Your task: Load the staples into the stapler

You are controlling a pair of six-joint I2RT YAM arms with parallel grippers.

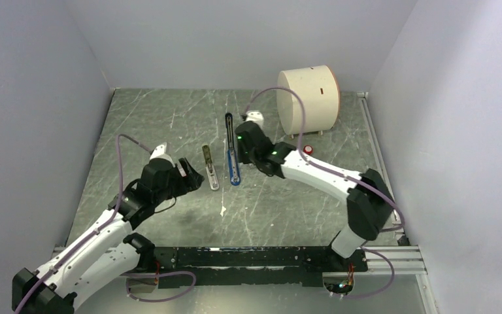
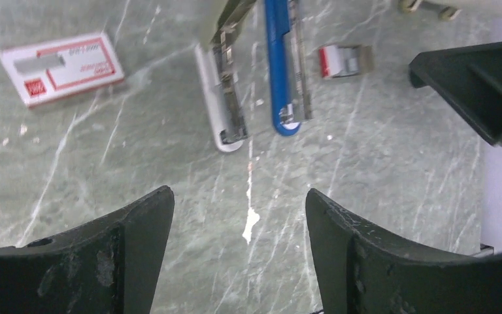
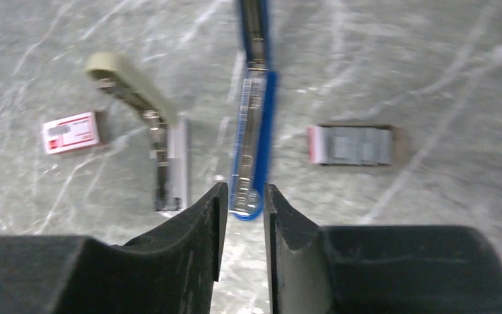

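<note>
The blue stapler lies flat on the table, its thin black arm swung open and pointing away. Its metal channel faces up. Just right of it in the wrist views sits an open little tray of grey staples. My right gripper hovers over the table with only a narrow gap between its fingers and nothing in it. The stapler's rounded blue end shows just beyond its tips. Nearer the front, my left gripper stands wide open and holds nothing.
A second, grey-white stapler lies open just left of the blue one. A closed red-and-white staple box lies further left. A big cream cylinder stands at the back right, a small red thing before it.
</note>
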